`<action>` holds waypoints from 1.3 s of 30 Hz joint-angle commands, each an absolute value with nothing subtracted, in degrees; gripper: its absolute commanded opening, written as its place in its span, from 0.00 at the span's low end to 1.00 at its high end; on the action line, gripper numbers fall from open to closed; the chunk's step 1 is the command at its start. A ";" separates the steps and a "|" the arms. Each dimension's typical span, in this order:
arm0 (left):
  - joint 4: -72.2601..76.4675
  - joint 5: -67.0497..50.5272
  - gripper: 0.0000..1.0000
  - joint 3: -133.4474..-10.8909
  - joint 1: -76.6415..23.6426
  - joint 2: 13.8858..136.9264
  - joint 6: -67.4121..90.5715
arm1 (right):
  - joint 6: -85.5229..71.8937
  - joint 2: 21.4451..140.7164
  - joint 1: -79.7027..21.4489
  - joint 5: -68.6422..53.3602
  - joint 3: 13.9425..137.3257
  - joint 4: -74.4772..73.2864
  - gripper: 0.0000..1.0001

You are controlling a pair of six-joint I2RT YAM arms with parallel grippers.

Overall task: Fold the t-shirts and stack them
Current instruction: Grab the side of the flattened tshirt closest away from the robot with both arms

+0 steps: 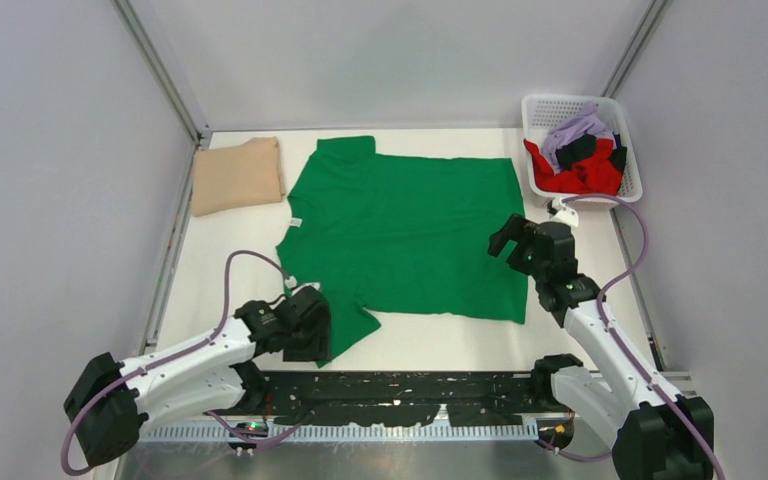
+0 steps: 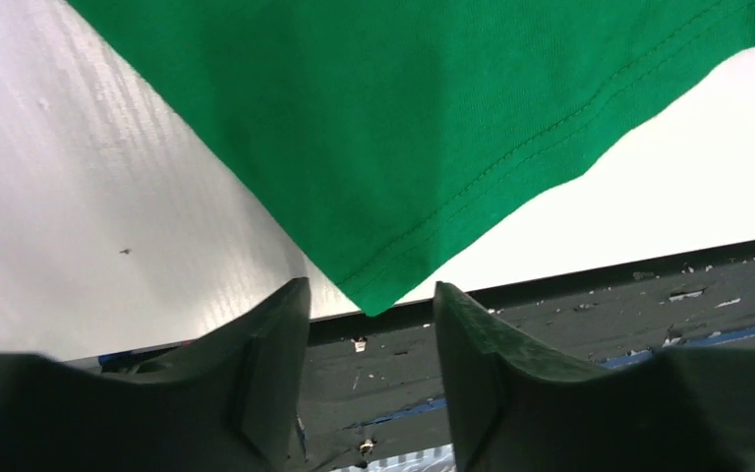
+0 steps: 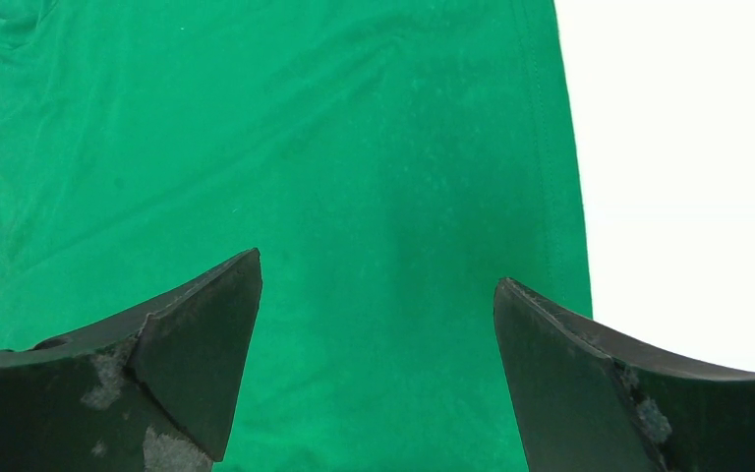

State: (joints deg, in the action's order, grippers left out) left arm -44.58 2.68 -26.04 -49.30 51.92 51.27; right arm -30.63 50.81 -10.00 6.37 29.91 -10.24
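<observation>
1. A white lattice basket (image 1: 560,99) sits at the far right corner of the table (image 1: 440,340). It holds a lilac t-shirt (image 1: 575,130), a black t-shirt (image 1: 578,150) and a red t-shirt (image 1: 580,178), all bunched together.
2. The green t-shirt (image 1: 410,230) lies spread flat in the middle of the table, with its neck and small white label (image 1: 295,222) toward the left.
3. A tan t-shirt (image 1: 237,175) lies folded at the far left, just beside the green one's far sleeve.
4. The left end effector (image 2: 372,287) is low at the green t-shirt's near sleeve (image 2: 393,197). Its fingers stand narrowly apart. The sleeve's corner tip lies right at the mouth of the gap, and the fingers clamp no cloth.
5. The right end effector (image 3: 377,268) hangs over the green t-shirt's right side, with the stitched bottom hem (image 3: 551,197) passing under its right finger. Its fingers are spread wide and hold nothing.
</observation>
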 commanded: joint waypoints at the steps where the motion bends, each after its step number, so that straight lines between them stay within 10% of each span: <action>1: -40.43 3.56 0.47 -26.22 -50.74 55.48 53.79 | -32.33 48.37 -9.80 8.89 28.56 -9.26 0.96; 15: -38.65 10.23 0.00 -27.65 -51.61 64.58 53.33 | -38.72 31.14 -9.80 17.74 26.51 -37.35 0.96; 23: -39.31 9.08 0.00 -27.28 -51.59 60.35 50.41 | -48.29 26.52 -9.83 9.69 21.49 -42.80 0.99; 31: -41.36 6.97 0.00 -25.03 -51.60 53.26 49.64 | -48.41 34.96 -9.87 6.26 17.45 -35.85 0.63; 39: -41.67 5.74 0.00 -24.60 -51.59 51.04 50.64 | -47.16 41.65 -9.88 12.67 18.27 -33.15 0.51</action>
